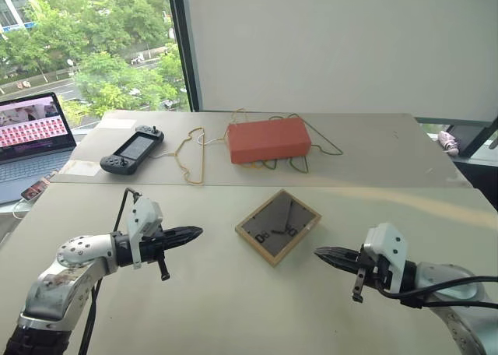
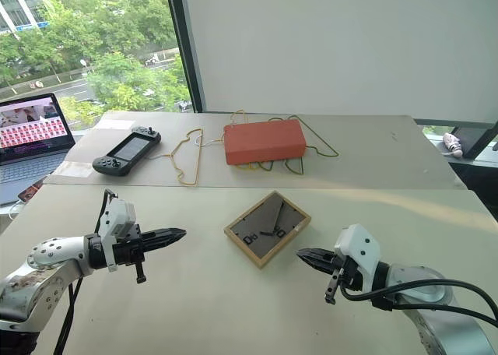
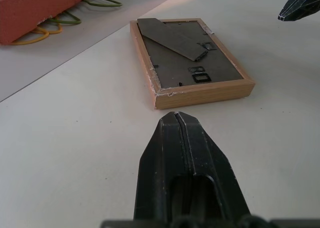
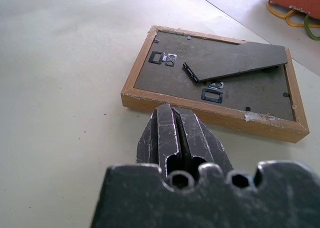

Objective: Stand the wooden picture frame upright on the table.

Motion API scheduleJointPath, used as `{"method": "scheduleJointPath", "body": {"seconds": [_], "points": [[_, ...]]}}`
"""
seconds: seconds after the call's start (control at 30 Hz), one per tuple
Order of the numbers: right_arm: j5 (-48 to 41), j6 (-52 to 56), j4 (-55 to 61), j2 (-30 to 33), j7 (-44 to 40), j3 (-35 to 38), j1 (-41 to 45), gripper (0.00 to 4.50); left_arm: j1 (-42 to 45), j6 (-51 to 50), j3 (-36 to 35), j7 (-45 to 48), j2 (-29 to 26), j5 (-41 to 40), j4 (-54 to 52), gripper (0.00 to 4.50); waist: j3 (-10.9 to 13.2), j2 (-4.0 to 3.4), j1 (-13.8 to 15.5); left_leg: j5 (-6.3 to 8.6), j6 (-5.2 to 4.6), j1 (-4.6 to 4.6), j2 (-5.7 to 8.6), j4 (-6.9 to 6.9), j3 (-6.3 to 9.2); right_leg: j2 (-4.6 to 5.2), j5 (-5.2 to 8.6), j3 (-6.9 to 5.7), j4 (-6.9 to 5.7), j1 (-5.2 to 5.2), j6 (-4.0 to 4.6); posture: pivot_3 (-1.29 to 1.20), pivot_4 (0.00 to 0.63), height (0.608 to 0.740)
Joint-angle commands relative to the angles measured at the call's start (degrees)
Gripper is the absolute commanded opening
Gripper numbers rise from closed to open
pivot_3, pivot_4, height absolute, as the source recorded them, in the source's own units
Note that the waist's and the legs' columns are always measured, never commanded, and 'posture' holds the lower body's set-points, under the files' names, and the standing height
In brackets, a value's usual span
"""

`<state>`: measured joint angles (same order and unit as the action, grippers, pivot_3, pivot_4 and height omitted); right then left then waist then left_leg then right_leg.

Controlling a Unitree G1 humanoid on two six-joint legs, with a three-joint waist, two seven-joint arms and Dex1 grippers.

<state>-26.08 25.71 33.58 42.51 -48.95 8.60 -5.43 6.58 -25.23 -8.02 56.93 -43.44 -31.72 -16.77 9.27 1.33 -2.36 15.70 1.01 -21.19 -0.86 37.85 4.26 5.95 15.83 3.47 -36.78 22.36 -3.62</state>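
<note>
— Beige tabletop, big window behind it with trees and a street outside, and a plain pale wall to the right of the glass. What are the arms doing over the table (image 1: pixel 233 308)?

— Both hang just above it, pointing inward at each other. The left gripper (image 1: pixel 196 232) has its two black fingers pressed together with nothing between them. The right gripper (image 1: pixel 320 253) is the same: fingers together, holding nothing.

— And the wooden picture frame (image 1: pixel 278 226)?

— It lies flat between the two grippers, face down, turned cornerwise like a diamond. Neither gripper touches it; each tip stops short of it, one on either side. Its dark grey back faces up, and the fold-out stand (image 4: pixel 235 61) runs slantwise across that back, lifted a little at its free end. Small metal clips (image 4: pixel 162 57) sit on the back, and one wooden corner looks chipped.

— What lies farther out?

— Beyond the frame a seam crosses the surface, and past it sits an orange-red box (image 1: pixel 268 139) resting on a tangle of yellow and green wire hangers (image 1: pixel 191 159). To the left of those is a black handheld game console (image 1: pixel 132 150). At the far left edge an open laptop (image 1: pixel 31 141) shows a screen of small pictures.
</note>
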Motion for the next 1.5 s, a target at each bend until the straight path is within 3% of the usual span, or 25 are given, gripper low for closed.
{"method": "scheduleJointPath", "body": {"seconds": [0.03,0.13,0.2,0.4,0.53,0.77,0.97,1.2,1.37,1.5], "points": [[-1.48,4.15,1.26,-0.72,2.86,-0.57,0.31,0.09,2.62,0.97,1.05,-1.68,0.86,2.2,2.39,0.0,0.0,0.0,0.01,0.0,0.0,0.0,0.0,0.0,0.0,0.0,0.0,0.0,0.0,0.0,0.0,0.0,0.15,0.74],[3.05,16.26,-0.2,-5.59,14.99,-7.1,3.34,0.09,12.4,9.13,10.07,-6.19,5.99,14.87,19.74,0.0,0.0,0.01,0.69,-0.02,0.03,0.07,0.02,0.01,0.03,-0.01,0.0,-0.03,-0.03,-0.09,0.0,0.0,0.15,0.74],[6.28,18.92,-0.5,-8.22,19.72,-10.74,5.43,0.09,17.52,15.38,14.39,-7.3,9.36,20.8,28.83,0.0,0.0,0.01,1.04,-0.07,0.12,0.07,0.08,0.03,0.05,-0.01,-0.01,-0.03,-0.05,-0.1,0.02,0.0,0.15,0.74],[12.53,24.26,-3.57,-14.2,29.27,-16.11,12.43,0.09,23.58,28.51,24.87,-3.97,16.47,30.54,41.66,0.0,-0.02,-0.01,1.18,-0.12,0.21,-0.16,0.12,0.06,0.05,0.03,-0.02,-0.01,-0.12,0.16,0.02,0.0,0.15,0.74],[16.05,24.08,-8.76,-14.28,30.75,-17.75,16.65,0.09,22.42,31.77,27.7,-2.17,18.14,32.96,40.69,0.0,-0.04,-0.01,1.34,-0.11,0.19,-0.11,0.13,0.06,0.05,0.05,-0.02,-0.01,-0.03,0.05,0.01,0.0,0.15,0.74],[18.47,21.18,-14.66,-13.58,26.98,-21.85,22.77,0.09,14.03,28.12,26.65,1.64,14.03,31.1,26.09,0.0,-0.11,-0.07,0.92,-0.09,0.16,0.05,0.1,0.06,0.05,0.04,-0.01,-0.01,-0.09,-0.06,0.01,0.0,0.15,0.74],[16.33,24.15,-6.68,-12.37,22.0,-25.82,19.84,0.09,5.13,23.16,23.82,1.16,8.33,29.83,15.16,0.0,-0.14,-0.11,-0.53,-0.06,0.11,0.08,0.04,0.03,0.09,-0.02,-0.01,-0.01,-0.17,-0.03,0.01,0.0,0.15,0.74],[15.21,29.36,0.6,-11.31,21.52,-25.5,14.88,0.09,-1.42,18.17,21.27,-0.2,6.0,27.68,7.45,0.0,-0.15,-0.13,-0.65,0.04,-0.07,0.12,-0.01,0.01,0.19,-0.13,0.01,0.01,-0.16,-0.03,0.03,0.0,0.15,0.74],[17.14,30.04,-2.88,-11.5,23.82,-23.01,15.42,0.09,-2.81,17.6,18.05,3.28,2.52,23.8,6.52,0.0,-0.15,-0.13,-0.56,0.03,-0.06,0.18,-0.01,0.01,0.19,-0.14,0.01,0.02,-0.19,-0.07,0.04,0.0,0.15,0.74],[18.16,28.15,-6.26,-8.96,23.49,-20.01,15.98,0.09,4.64,22.79,16.62,4.94,-1.14,26.18,18.34,0.0,-0.15,-0.13,-0.12,0.02,-0.04,0.19,0.0,0.01,0.18,-0.14,0.02,0.03,-0.19,-0.07,0.06,0.0,0.15,0.74]]}}
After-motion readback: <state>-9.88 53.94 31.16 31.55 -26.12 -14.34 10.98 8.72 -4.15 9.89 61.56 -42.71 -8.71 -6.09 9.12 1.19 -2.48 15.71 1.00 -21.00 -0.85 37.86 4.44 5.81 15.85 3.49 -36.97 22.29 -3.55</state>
